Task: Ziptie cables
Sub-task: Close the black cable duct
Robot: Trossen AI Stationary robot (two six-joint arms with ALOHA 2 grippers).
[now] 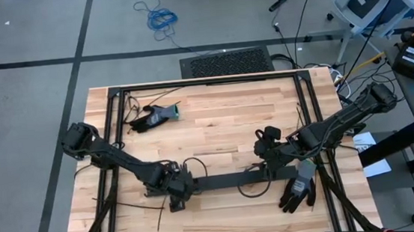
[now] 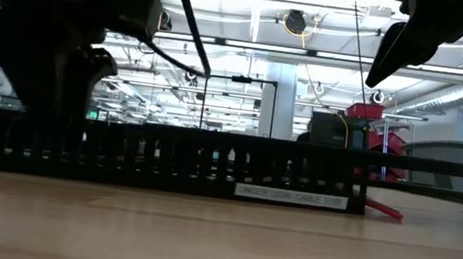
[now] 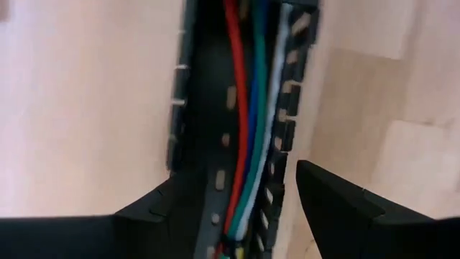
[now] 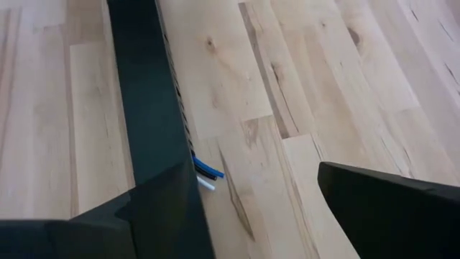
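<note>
Cables (image 3: 248, 129) run lengthwise inside the slotted duct (image 3: 205, 137), left end effector (image 3: 237, 198) unclenched astride.

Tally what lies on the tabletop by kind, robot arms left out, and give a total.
Gloves: 2, one far-left, one near-right
Slotted cable duct: 1, with the cables inside it
Loose black zip ties: at least 2
Total: 5, counting the cables as part of the duct
</note>
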